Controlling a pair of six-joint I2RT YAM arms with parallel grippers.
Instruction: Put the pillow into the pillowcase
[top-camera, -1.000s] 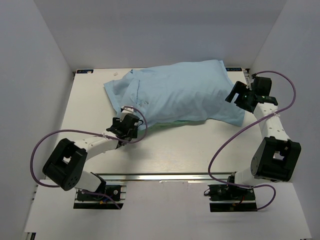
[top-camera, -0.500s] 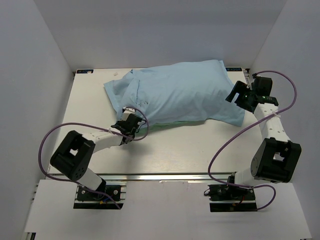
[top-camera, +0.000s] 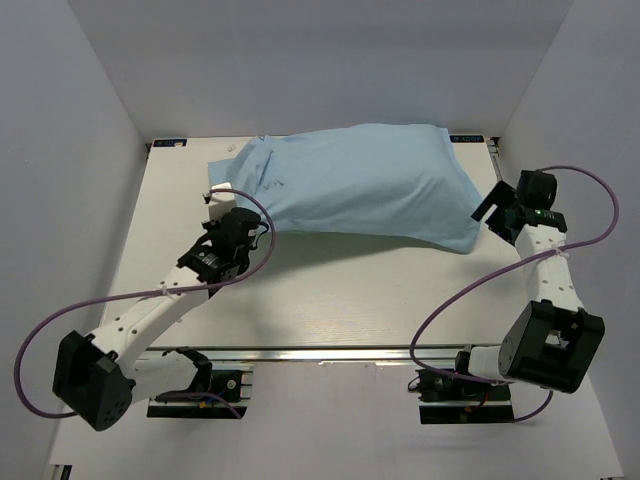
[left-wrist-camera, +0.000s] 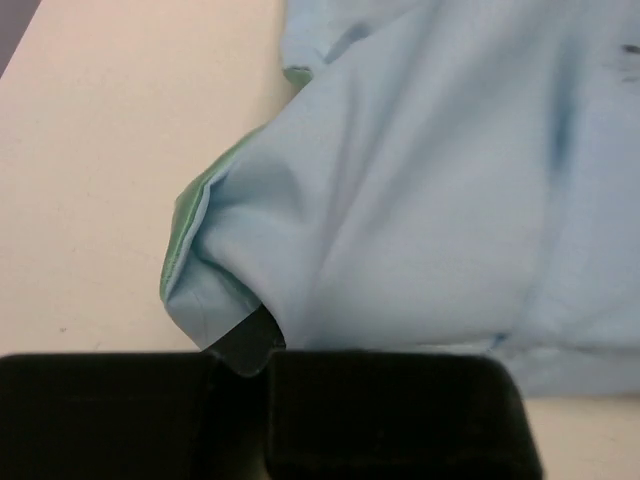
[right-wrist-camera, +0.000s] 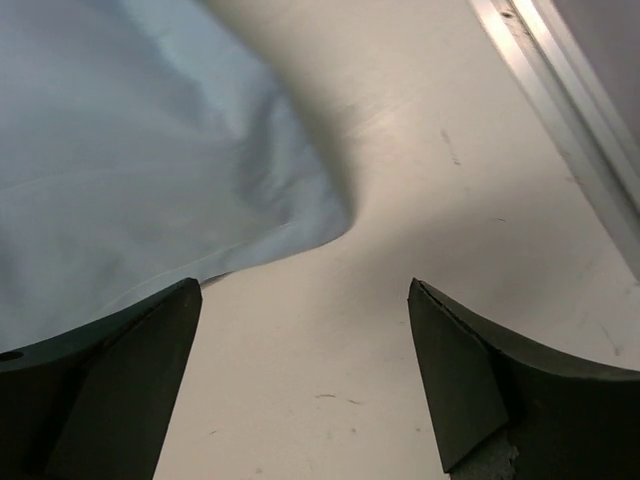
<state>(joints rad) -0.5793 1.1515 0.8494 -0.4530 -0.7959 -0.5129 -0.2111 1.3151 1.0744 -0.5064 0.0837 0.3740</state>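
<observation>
Here, cream table (top-camera: 350, 290), white walls (top-camera: 320, 60), left jaws pinching pillowcase (top-camera: 360, 180) corner, right jaws wide apart

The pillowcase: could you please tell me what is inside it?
The pillowcase bulges plumply, so something fills it, but fabric hides the filling. Only a green edge shows where the left gripper pinches its corner.

The pillowcase (top-camera: 370, 180), plain light-blue side up, lay bulging across the far half of the table (top-camera: 340, 290), long axis left to right. The left gripper (top-camera: 222, 212) sat at its near-left corner, against the fabric. The right gripper (top-camera: 497, 208) stood just beside the right end, jaws apart. Purple cables (top-camera: 450, 300) looped from both arms.
</observation>
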